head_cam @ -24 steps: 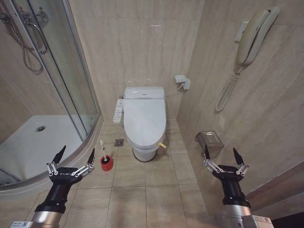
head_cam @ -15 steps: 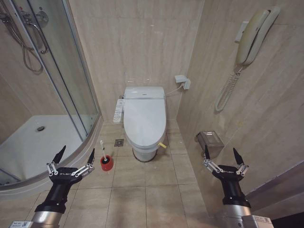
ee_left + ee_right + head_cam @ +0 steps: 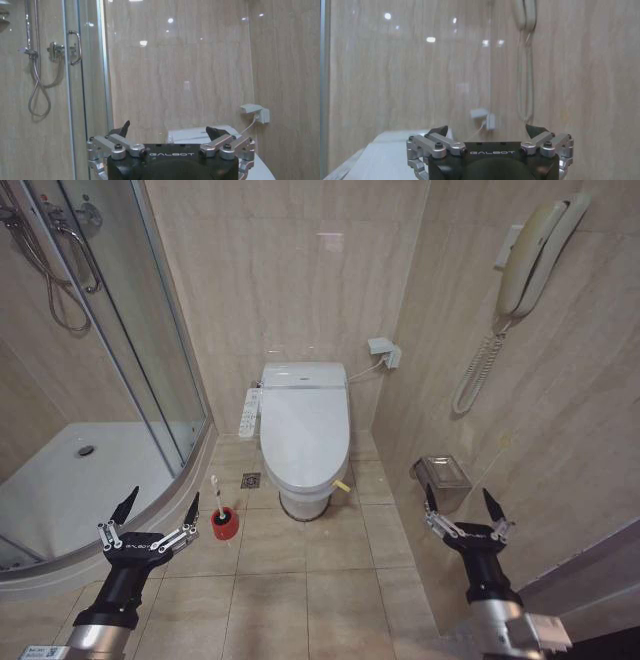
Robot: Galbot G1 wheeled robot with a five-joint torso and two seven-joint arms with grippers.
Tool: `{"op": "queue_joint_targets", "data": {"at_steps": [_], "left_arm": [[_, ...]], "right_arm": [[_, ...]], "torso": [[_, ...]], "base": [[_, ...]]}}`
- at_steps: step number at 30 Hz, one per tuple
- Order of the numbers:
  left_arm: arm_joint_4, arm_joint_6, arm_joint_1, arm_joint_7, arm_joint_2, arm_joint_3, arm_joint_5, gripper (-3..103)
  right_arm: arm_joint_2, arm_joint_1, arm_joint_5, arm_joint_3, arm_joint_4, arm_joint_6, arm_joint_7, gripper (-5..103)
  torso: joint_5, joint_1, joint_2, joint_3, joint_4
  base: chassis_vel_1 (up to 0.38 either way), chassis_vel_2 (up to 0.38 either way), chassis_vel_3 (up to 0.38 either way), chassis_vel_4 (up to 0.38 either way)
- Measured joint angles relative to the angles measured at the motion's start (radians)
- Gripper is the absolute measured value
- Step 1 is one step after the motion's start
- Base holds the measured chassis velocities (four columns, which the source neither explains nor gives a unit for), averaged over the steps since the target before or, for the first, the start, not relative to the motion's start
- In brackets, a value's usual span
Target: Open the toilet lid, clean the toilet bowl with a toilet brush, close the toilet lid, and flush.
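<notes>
Still pre-step one: toilet lid (image 3: 305, 430) shut, well ahead of both released, empty hands, left hand (image 3: 157, 512), right hand (image 3: 460, 506); next needs approaching the lid's rim.

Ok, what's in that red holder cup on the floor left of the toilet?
The toilet brush stands in the red holder cup, its white handle sticking up. Its bristle head is hidden inside the cup.

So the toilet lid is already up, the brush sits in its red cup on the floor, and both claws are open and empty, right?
Not quite: the toilet lid is down, covering the bowl, as the head view shows. The rest holds: the brush stands in its red cup on the floor, and the left end effector and right end effector are open and empty.
</notes>
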State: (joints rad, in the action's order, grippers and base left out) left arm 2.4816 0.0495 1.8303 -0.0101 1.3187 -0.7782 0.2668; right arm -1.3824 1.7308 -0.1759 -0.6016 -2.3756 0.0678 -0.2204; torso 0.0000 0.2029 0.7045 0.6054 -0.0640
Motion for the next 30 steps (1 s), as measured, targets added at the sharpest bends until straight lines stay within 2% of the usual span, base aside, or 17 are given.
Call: {"op": "queue_joint_targets", "data": {"at_steps": [1,2,6,7,9,10,12,14,15,18,21,26,28,30], "left_arm": [[0.000,0.000,0.000,0.000,0.000,0.000,0.000,100],[0.000,0.000,0.000,0.000,0.000,0.000,0.000,100],[0.000,0.000,0.000,0.000,0.000,0.000,0.000,100],[0.000,0.000,0.000,0.000,0.000,0.000,0.000,100],[0.000,0.000,0.000,0.000,0.000,0.000,0.000,100],[0.000,0.000,0.000,0.000,0.000,0.000,0.000,100],[0.000,0.000,0.000,0.000,0.000,0.000,0.000,100],[0.000,0.000,0.000,0.000,0.000,0.000,0.000,100],[0.000,0.000,0.000,0.000,0.000,0.000,0.000,100],[0.000,0.000,0.000,0.000,0.000,0.000,0.000,100],[0.000,0.000,0.000,0.000,0.000,0.000,0.000,100],[0.000,0.000,0.000,0.000,0.000,0.000,0.000,100],[0.000,0.000,0.000,0.000,0.000,0.000,0.000,100],[0.000,0.000,0.000,0.000,0.000,0.000,0.000,100]], "right_arm": [[0.008,-0.016,-0.025,-0.008,0.003,-0.038,0.013,100],[0.008,-0.016,-0.025,-0.008,0.003,-0.038,0.013,100],[0.039,-0.079,-0.115,-0.036,0.012,-0.179,0.061,100],[0.039,-0.079,-0.115,-0.036,0.012,-0.179,0.061,100],[0.053,-0.106,-0.154,-0.049,0.016,-0.241,0.082,100],[0.053,-0.106,-0.154,-0.049,0.016,-0.241,0.082,100],[0.070,-0.143,-0.207,-0.066,0.021,-0.322,0.110,100],[0.075,-0.154,-0.223,-0.071,0.023,-0.346,0.118,100],[0.087,-0.176,-0.255,-0.081,0.026,-0.397,0.135,100],[0.104,-0.212,-0.307,-0.097,0.031,-0.477,0.162,100],[0.110,-0.224,-0.326,-0.103,0.033,-0.508,0.173,100],[0.111,-0.228,-0.329,-0.103,0.035,-0.512,0.177,100],[0.103,-0.230,-0.323,-0.083,0.045,-0.473,0.190,100],[0.088,-0.233,-0.298,-0.043,0.064,-0.388,0.213,100]], "torso": [[0.0000,0.000,0.000,0.000,0.0001],[0.0000,0.000,0.000,0.000,0.0001],[0.0000,0.000,0.000,0.000,0.0001],[0.0000,0.000,0.000,0.000,0.0001],[0.0000,0.000,0.000,0.000,0.0000],[0.0000,0.000,0.000,0.000,0.0000],[0.0000,0.000,0.000,0.000,0.0000],[0.0000,0.000,0.000,0.000,0.0000],[0.0001,0.000,0.000,0.000,0.0000],[0.0001,0.000,0.000,0.000,0.0001],[0.0001,0.000,0.000,0.000,0.0001],[0.0000,0.000,0.000,0.000,-0.0001],[0.0000,0.000,0.000,0.000,-0.0001],[-0.0001,0.000,0.000,0.000,-0.0001]], "base": [[0.000,0.000,0.000,0.000],[0.000,0.000,0.000,0.000],[0.000,0.000,0.000,0.000],[0.000,0.000,0.000,0.000],[0.000,0.000,0.000,0.000],[0.000,0.000,0.000,0.000],[0.000,0.000,0.000,0.000],[0.000,0.000,0.000,0.000],[0.000,0.000,0.000,0.000],[0.000,0.000,0.000,0.000],[0.000,0.000,0.000,0.000],[0.000,0.000,0.000,0.000],[0.000,0.000,0.000,0.000],[0.000,0.000,0.000,0.000]]}}
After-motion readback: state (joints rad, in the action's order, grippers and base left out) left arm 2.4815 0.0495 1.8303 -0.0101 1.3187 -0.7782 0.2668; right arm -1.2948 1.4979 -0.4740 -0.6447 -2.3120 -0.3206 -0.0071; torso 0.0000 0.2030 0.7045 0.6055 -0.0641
